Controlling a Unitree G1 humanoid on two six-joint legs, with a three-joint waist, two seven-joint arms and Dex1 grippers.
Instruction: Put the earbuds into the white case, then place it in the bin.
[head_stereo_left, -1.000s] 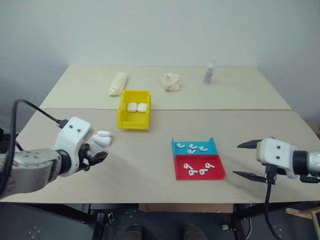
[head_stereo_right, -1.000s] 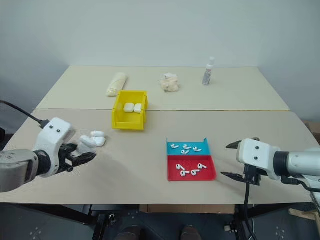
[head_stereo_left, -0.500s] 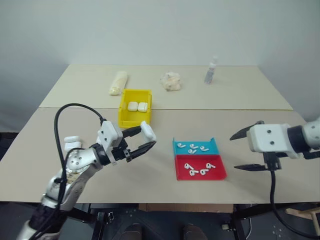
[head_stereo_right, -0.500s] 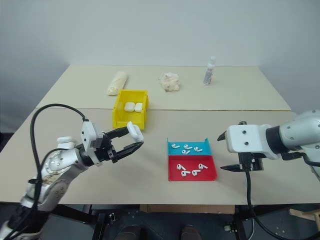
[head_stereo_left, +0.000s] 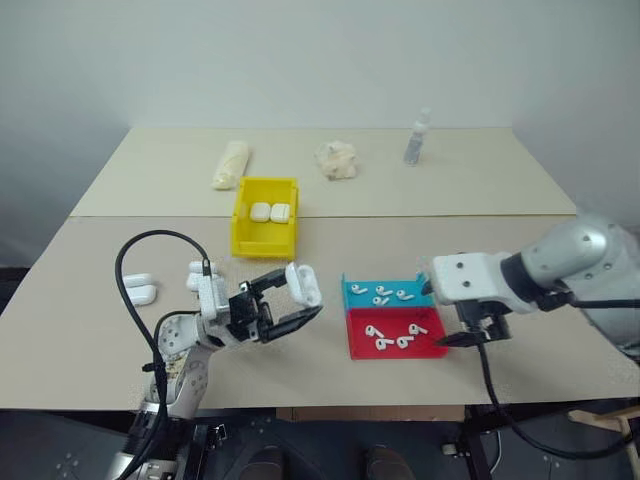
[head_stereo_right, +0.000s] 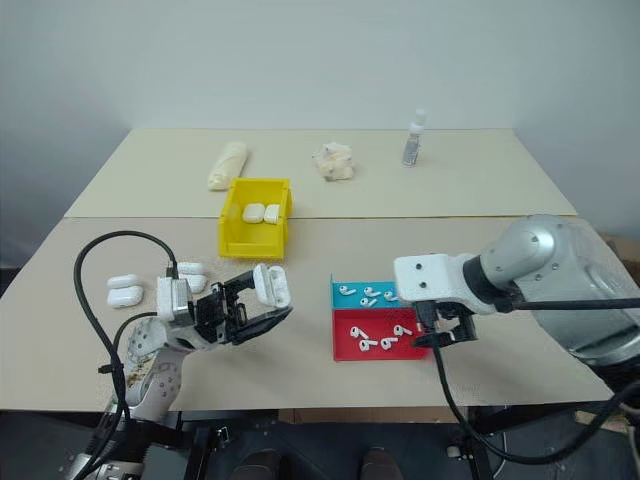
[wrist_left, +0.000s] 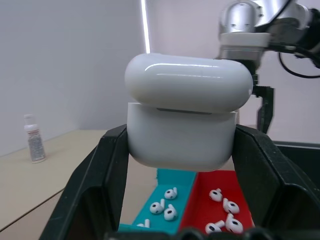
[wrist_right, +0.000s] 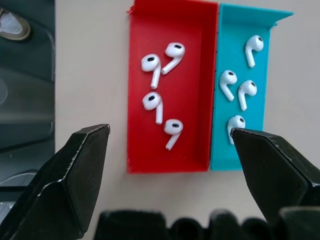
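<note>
Spare white cases (head_stereo_right: 124, 289) are lying near the worktop's left edge. Left end effector (head_stereo_left: 293, 303) is gripping the white case (head_stereo_left: 303, 284) between its black fingers (wrist_left: 100, 175), holding it up off the worktop with its lid open. Yellow bin (head_stereo_left: 265, 216) is sitting further back, two cases inside. Earbuds (wrist_right: 159, 102) are lying in the red tray (wrist_right: 197, 60) and teal tray (wrist_right: 260, 102). Right end effector (wrist_right: 170, 165) is hovering over the trays, jaws spread wide and gripping nothing.
</note>
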